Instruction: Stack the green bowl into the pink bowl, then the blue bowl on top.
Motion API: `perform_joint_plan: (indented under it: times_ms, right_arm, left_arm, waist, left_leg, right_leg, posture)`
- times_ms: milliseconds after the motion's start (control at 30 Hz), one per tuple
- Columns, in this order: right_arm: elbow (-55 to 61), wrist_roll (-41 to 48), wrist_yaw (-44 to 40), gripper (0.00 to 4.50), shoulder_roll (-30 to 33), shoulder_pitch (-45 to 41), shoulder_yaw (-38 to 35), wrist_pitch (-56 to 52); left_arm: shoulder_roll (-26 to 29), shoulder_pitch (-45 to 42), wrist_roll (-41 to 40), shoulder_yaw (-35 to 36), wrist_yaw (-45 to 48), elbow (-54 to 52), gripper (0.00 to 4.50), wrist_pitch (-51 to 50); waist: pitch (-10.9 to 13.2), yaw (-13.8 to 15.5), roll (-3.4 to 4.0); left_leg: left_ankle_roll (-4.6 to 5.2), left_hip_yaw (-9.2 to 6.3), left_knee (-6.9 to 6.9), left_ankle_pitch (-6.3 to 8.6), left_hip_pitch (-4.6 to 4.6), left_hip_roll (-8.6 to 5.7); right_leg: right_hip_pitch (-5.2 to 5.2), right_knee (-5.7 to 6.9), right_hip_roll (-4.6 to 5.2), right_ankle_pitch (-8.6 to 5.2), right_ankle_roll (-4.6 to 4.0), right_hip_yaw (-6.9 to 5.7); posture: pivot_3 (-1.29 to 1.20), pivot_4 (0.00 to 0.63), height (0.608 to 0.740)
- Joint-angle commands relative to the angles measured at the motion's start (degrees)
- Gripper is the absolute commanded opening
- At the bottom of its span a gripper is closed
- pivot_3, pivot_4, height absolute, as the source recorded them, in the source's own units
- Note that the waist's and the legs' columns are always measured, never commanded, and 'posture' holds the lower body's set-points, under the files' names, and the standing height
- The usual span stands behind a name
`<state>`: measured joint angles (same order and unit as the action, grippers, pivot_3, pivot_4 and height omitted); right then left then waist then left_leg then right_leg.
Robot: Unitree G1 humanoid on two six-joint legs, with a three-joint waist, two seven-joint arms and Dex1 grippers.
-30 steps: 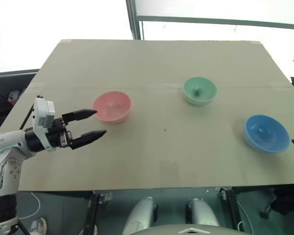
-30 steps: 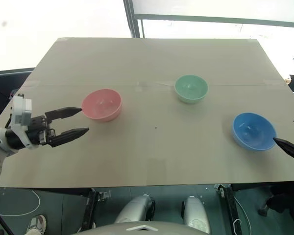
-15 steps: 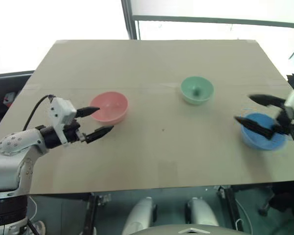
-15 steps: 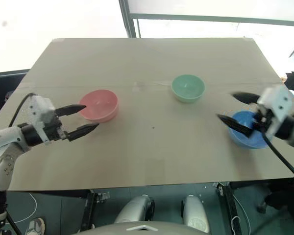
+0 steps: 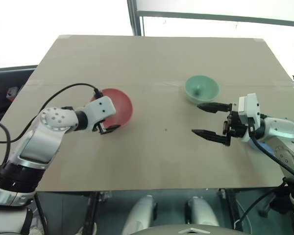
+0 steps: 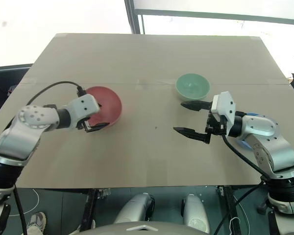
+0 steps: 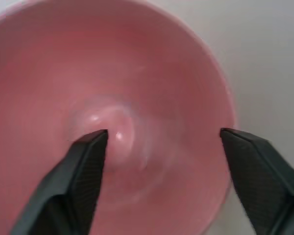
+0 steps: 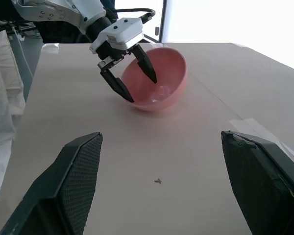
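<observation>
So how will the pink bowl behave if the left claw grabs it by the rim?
The pink bowl looks rigid and glossy, so it may slip between the left claw's narrow fingers. Its rounded underside suggests it could rock or tip if pinched on one side. It seems light.

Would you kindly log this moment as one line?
left pincer: open, straddling pink bowl rim | right pincer: open, near green bowl | unstacked

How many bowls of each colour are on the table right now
Pink bowl: 1
Green bowl: 1
Blue bowl, mostly hidden behind the right arm: 1
Total: 3 bowls
</observation>
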<state>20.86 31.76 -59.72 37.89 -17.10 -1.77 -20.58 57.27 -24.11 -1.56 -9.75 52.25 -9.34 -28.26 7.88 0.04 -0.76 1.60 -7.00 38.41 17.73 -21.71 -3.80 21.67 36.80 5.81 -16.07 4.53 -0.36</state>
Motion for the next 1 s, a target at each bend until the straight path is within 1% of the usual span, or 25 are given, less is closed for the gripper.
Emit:
perform_joint_plan:
  times_ms: [33, 67, 100, 133, 167, 200, 233, 333, 367, 433, 533, 633, 833, 1000]
  right_arm:
    - [1.7, -0.42, 0.98, 4.04, 0.13, 1.1, -1.26, 1.62]
    - [1.83, -0.6, 1.24, 4.04, 0.24, 1.68, -1.5, 1.85]
    - [1.94, -0.66, 1.46, 4.04, 0.31, 2.12, -1.65, 2.02]
    - [2.15, -0.68, 1.69, 4.04, 0.37, 2.53, -1.78, 2.11]
    - [2.38, -0.75, 1.98, 4.04, 0.39, 2.81, -1.82, 2.14]
    - [2.55, -0.8, 2.19, 4.04, 0.4, 2.98, -1.83, 2.15]
    - [2.67, -0.89, 2.42, 4.04, 0.39, 3.15, -1.88, 2.2]
    - [3.2, -1.36, 3.27, 4.04, 0.32, 3.99, -2.13, 2.66]
    - [3.28, -1.44, 3.39, 4.04, 0.32, 4.21, -2.19, 2.82]
    - [3.4, -1.41, 3.57, 4.04, 0.3, 4.47, -2.28, 2.99]
    - [3.13, -1.47, 3.77, 4.04, 0.0, 4.6, -2.12, 3.51]
    - [2.96, -1.34, 3.75, 4.04, -0.08, 4.69, -1.88, 3.93]
    - [2.13, -1.66, 3.34, 4.04, 0.03, 4.63, -1.37, 4.71]
    - [1.78, -2.01, 3.45, 4.04, -0.24, 4.54, -0.98, 5.01]
  left_arm:
    - [-0.36, -2.83, 2.45, -1.12, 0.95, 1.73, 2.13, 1.04]
    - [-0.52, -3.14, 2.12, -1.05, 1.61, 1.95, 1.73, 1.13]
    - [-0.56, -3.27, 1.93, -0.9, 2.11, 2.03, 1.18, 1.23]
    - [-0.42, -3.47, 1.83, -0.71, 2.68, 2.05, 0.93, 1.48]
    - [-0.6, -3.74, 1.28, -0.11, 3.1, 2.0, 0.41, 1.4]
    - [-0.76, -3.93, 0.95, 0.32, 3.4, 1.99, 0.03, 1.42]
    - [-1.11, -4.23, 0.32, 0.92, 3.63, 1.88, 0.03, 1.35]
    - [-1.79, -5.24, -5.16, 5.28, 6.09, -0.66, 0.03, 0.81]
    - [-1.14, -5.12, -6.66, 6.49, 7.31, -1.56, 0.03, 0.35]
    - [0.29, -4.5, -7.2, 7.54, 8.23, -2.54, 0.03, 0.16]
    - [2.29, -2.68, -6.77, 7.48, 8.76, -4.41, 0.82, -0.97]
    - [2.29, -2.22, -4.91, 6.32, 6.68, -5.9, 2.08, -2.82]
    - [3.85, 0.99, 2.06, 3.02, 2.64, -8.75, 2.08, -5.44]
    - [0.77, 0.77, 7.39, -1.22, -1.78, -7.47, 2.08, -7.29]
  waist:
    - [-0.02, -0.32, -0.03]
    - [-0.03, -0.5, -0.04]
    - [-0.03, -0.72, -0.05]
    - [-0.03, -0.81, -0.05]
    - [-0.03, -0.87, -0.05]
    - [-0.03, -0.91, -0.05]
    - [-0.03, -0.92, -0.05]
    - [-0.03, -0.94, -0.11]
    - [-0.02, -0.93, -0.13]
    - [-0.02, -0.94, -0.13]
    - [-0.02, -0.98, -0.12]
    - [-0.02, -0.83, -0.13]
    - [-0.02, -0.86, -0.13]
    - [-0.02, -0.67, -0.14]
  left_leg:
    - [0.0, 0.0, 0.03, 0.0, 0.0, 0.0]
    - [0.0, 0.0, 0.05, 0.0, 0.0, 0.0]
    - [0.0, 0.0, 0.06, 0.0, 0.0, 0.0]
    - [0.0, 0.01, 0.07, 0.0, 0.0, 0.0]
    - [0.0, 0.01, 0.07, 0.0, 0.0, 0.0]
    - [0.0, 0.02, 0.07, 0.0, -0.01, 0.0]
    - [0.0, 0.02, 0.07, 0.0, 0.0, 0.0]
    - [0.0, 0.0, 0.12, 0.0, 0.0, 0.01]
    - [0.0, 0.0, 0.14, 0.0, -0.01, 0.02]
    - [0.0, -0.02, 0.16, 0.0, -0.02, 0.02]
    - [0.0, 0.01, 0.16, 0.0, 0.0, 0.02]
    - [0.0, 0.0, 0.21, 0.0, -0.01, 0.02]
    - [0.0, 0.01, 0.26, 0.0, 0.0, 0.02]
    - [0.0, 0.0, 0.26, 0.0, 0.0, 0.0]
  right_leg:
    - [-0.01, -0.01, 0.0, 0.0, 0.0, 0.0]
    - [-0.01, 0.0, 0.0, 0.0, 0.0, -0.01]
    - [-0.02, 0.0, 0.0, 0.0, 0.0, -0.01]
    - [-0.02, 0.01, 0.0, 0.0, 0.0, -0.01]
    - [-0.02, 0.02, 0.0, 0.0, 0.0, -0.01]
    - [-0.02, 0.02, 0.0, 0.0, 0.01, -0.01]
    - [-0.02, 0.01, 0.0, 0.0, 0.01, -0.02]
    - [-0.01, 0.02, -0.01, 0.0, 0.01, -0.03]
    - [-0.01, 0.02, 0.0, 0.0, 0.01, -0.03]
    - [-0.01, 0.02, 0.0, 0.0, 0.01, -0.03]
    - [-0.02, 0.02, 0.0, 0.0, 0.01, -0.03]
    - [-0.03, 0.04, -0.01, 0.0, 0.01, -0.02]
    - [-0.09, 0.04, -0.03, 0.0, 0.01, -0.01]
    - [-0.11, 0.05, -0.04, 0.0, 0.01, 0.0]
  posture:
    - [0.0, 0.15, 0.74]
    - [0.0, 0.15, 0.74]
    - [0.0, 0.15, 0.74]
    - [0.0, 0.15, 0.74]
    - [0.0, 0.15, 0.74]
    - [0.0, 0.15, 0.74]
    - [0.0, 0.15, 0.74]
    - [0.0, 0.15, 0.74]
    - [0.0, 0.15, 0.74]
    - [0.0, 0.15, 0.74]
    - [0.0, 0.15, 0.74]
    - [0.0, 0.15, 0.74]
    - [0.0, 0.15, 0.74]
    - [0.0, 0.15, 0.74]
